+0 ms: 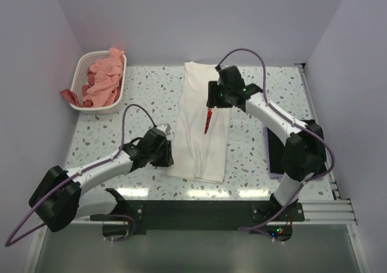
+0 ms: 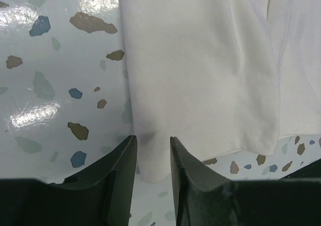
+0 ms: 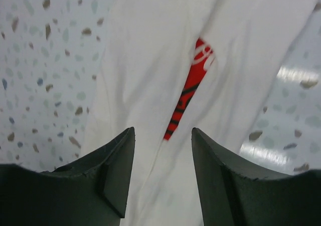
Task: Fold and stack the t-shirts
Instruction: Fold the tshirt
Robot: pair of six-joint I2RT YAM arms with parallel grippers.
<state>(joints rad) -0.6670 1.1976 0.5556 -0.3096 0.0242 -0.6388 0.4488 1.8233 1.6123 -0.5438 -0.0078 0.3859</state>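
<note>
A cream-white t-shirt (image 1: pixel 202 134) lies folded into a long strip down the middle of the table, a sliver of its red logo (image 1: pixel 208 121) showing in the fold. My left gripper (image 1: pixel 171 155) is low at the strip's near left edge; in the left wrist view its jaws (image 2: pixel 153 138) stand slightly apart with a corner of the shirt (image 2: pixel 200 60) lying between them. My right gripper (image 1: pixel 211 100) hovers open over the shirt's upper half; its wrist view (image 3: pixel 163 131) shows the shirt (image 3: pixel 145 60) and the red logo (image 3: pixel 193 85) below. Salmon-pink t-shirts (image 1: pixel 103 82) fill the basket.
The white perforated basket (image 1: pixel 81 67) stands at the back left corner, one pink piece hanging over its left side. A flat black t-shirt (image 1: pixel 277 155) with a lilac edge (image 1: pixel 266 146) beside it lies at the right, partly under my right arm. Walls close the table in.
</note>
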